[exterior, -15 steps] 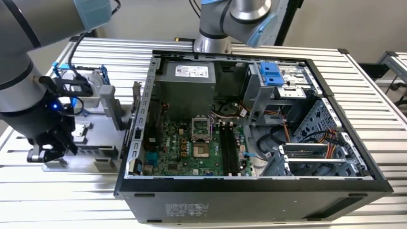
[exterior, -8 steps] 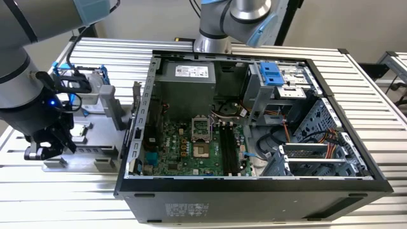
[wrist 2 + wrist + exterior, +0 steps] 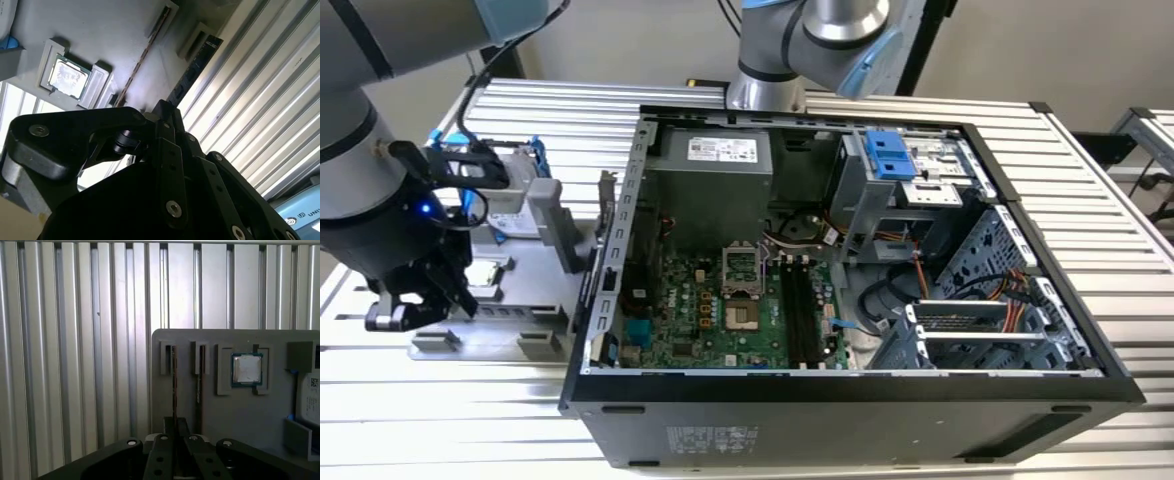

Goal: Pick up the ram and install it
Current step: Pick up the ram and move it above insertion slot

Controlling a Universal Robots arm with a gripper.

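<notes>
The ram point(image 3: 173, 385) is a thin dark stick held on edge, lifted out of its slot in the grey holder plate point(image 3: 235, 415). It also shows as a dark strip point(image 3: 196, 64) in the second wrist view. My gripper point(image 3: 175, 424) is down on this stick, and its black fingers point(image 3: 165, 112) are pressed together around its middle. The stick's far end is clear of the holder's bracket. In the exterior view the gripper point(image 3: 414, 305) hangs low over the holder plate point(image 3: 520, 290), at the exterior view's left of the open computer case point(image 3: 1014, 260).
A second thin stick point(image 3: 200, 375) stands in the neighbouring slot. A square silver processor chip point(image 3: 246, 369) lies in its pocket beside it. A silver drive with a blue frame point(image 3: 500, 200) stands on the plate. The motherboard's long memory slots point(image 3: 803, 310) lie inside the case. Ribbed metal table point(image 3: 75, 340) surrounds everything.
</notes>
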